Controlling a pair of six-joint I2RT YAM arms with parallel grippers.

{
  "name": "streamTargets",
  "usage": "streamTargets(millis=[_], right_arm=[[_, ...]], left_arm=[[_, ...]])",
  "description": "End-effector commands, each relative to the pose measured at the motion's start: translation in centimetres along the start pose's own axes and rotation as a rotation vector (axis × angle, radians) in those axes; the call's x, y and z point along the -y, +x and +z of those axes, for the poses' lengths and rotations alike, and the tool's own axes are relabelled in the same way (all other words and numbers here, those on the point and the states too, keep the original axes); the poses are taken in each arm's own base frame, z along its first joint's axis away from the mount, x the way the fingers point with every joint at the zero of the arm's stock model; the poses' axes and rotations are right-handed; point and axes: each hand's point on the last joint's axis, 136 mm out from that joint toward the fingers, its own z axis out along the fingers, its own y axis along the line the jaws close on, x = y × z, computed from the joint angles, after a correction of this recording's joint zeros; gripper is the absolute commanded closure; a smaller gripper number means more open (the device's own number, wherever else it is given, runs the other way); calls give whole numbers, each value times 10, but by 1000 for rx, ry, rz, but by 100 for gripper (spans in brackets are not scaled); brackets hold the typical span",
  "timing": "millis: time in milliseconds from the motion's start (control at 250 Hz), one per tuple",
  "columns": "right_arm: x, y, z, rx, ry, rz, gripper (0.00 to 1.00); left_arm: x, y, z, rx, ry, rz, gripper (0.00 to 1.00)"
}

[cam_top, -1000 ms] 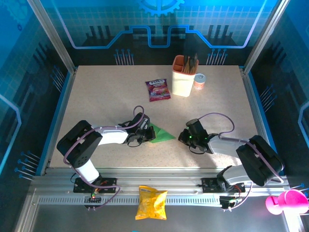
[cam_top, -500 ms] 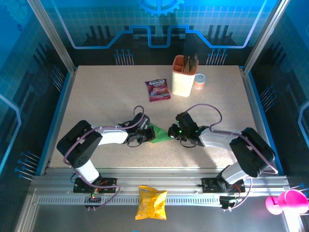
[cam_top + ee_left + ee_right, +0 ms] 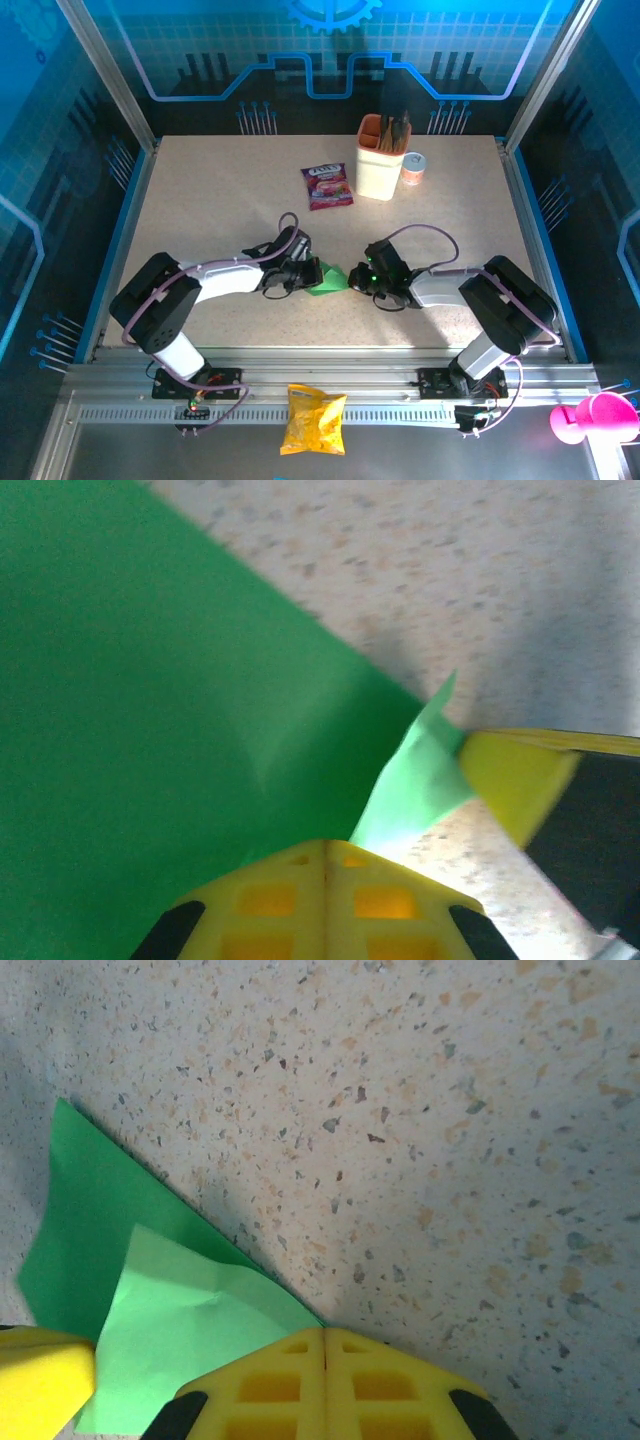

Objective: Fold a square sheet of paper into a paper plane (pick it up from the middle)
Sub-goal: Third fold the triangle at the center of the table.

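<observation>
Top external view: one yellow crisp bag (image 3: 314,419) lies nearest, on the front rail. Mid-counter (image 3: 220,200), one folded green sheet of paper (image 3: 330,281) lies between the left gripper (image 3: 312,275) and the right gripper (image 3: 357,280), both closed, tips touching it. Beyond stand one purple sachet (image 3: 327,186), one cream tub (image 3: 380,165) and one small can (image 3: 413,168).

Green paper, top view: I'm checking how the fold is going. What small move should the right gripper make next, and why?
Probably press the shut right gripper down and slide it along the pale flap to flatten it. The flap is turned over the green paper but looks raised, not creased flat, and the shut left gripper is at the sheet's other end.
</observation>
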Motion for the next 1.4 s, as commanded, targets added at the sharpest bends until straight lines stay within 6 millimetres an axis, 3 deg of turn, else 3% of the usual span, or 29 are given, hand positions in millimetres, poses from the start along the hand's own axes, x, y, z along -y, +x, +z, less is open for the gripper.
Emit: streamTargets(millis=[0, 164, 260, 495, 599, 791, 971, 1222, 1394], right_arm=[[45, 21, 1, -57, 146, 36, 100], [48, 23, 2, -62, 155, 38, 100], [48, 24, 3, -67, 156, 38, 100], [51, 26, 3, -71, 163, 39, 100], [50, 27, 3, -75, 160, 36, 100], [54, 28, 4, -76, 170, 41, 100], [57, 29, 4, -75, 175, 46, 100], [59, 31, 6, -82, 182, 46, 100], [60, 31, 5, -81, 187, 51, 100]], left_arm=[[28, -1, -9, -13, 70, 24, 100], [43, 1, -3, -17, 96, 26, 100], [39, -1, -5, 8, 63, 24, 100], [26, -25, -48, 187, -40, 36, 100], [33, -25, -55, 191, -3, 50, 100], [60, 1, -27, 34, 143, 39, 100], [64, 18, 2, -35, 184, -6, 100], [58, 21, 23, -52, 174, -41, 100], [36, 26, 34, -46, 118, -69, 100]])
